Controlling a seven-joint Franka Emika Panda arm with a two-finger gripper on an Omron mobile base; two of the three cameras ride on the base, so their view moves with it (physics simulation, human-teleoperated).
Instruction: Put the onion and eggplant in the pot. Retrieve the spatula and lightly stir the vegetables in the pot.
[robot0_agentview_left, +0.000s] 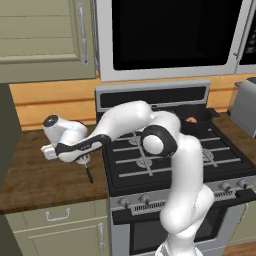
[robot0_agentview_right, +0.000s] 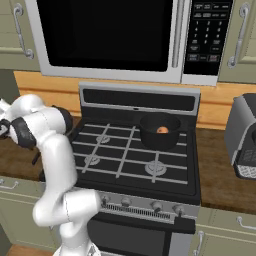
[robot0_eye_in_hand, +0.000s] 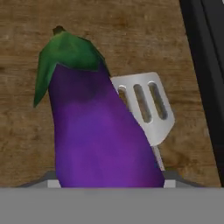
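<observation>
Quick count: one eggplant (robot0_eye_in_hand: 94, 131), one spatula (robot0_eye_in_hand: 146, 107), one onion (robot0_agentview_right: 162, 130). Also one pot (robot0_agentview_right: 159, 132) and one coffee machine.

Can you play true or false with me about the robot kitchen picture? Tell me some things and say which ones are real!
1. The onion is already inside the pot. True.
2. The eggplant is in the pot too. False: it is over the wooden counter, right in front of the hand camera.
3. The spatula lies on the counter beside the stove. True.
4. The spatula's head is solid, with no holes. False: it has slots.
5. The eggplant has a green cap. True.
</observation>
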